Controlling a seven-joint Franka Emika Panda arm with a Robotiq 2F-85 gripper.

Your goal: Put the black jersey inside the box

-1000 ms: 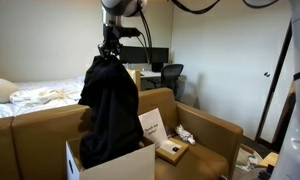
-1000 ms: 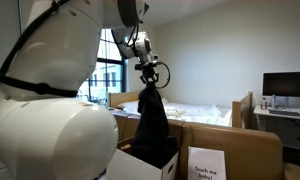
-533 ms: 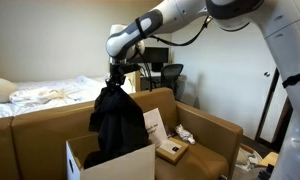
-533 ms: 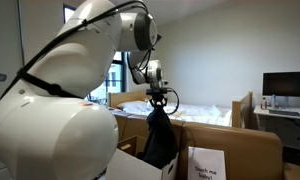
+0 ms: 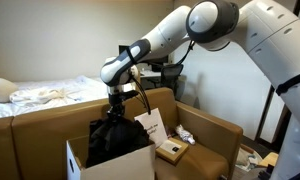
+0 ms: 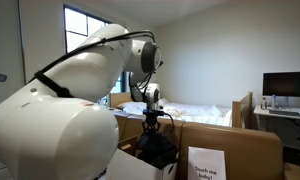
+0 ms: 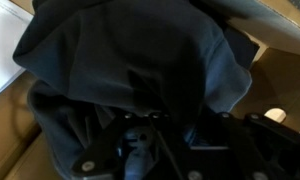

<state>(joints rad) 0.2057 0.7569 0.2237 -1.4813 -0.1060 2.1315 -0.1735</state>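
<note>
1. In an exterior view, the gripper [image 5: 116, 108] hangs low over the box [image 5: 118, 166], pinched shut on the top of the jersey [image 5: 114, 140]. Most of the cloth sits inside the box, but a mound rises above the rim. If we let go now, we judge that a sleeve could slump over the front wall.
2. In an exterior view, the gripper [image 6: 152, 118] holds the jersey [image 6: 156, 148] bunched just beneath it. Pushing lower could shove or tip the light box.
3. In the wrist view, the jersey [image 7: 120, 50] fills most of the picture behind the fingers. We fear the folds could snag, so lifting away might drag the cloth back out.
</note>
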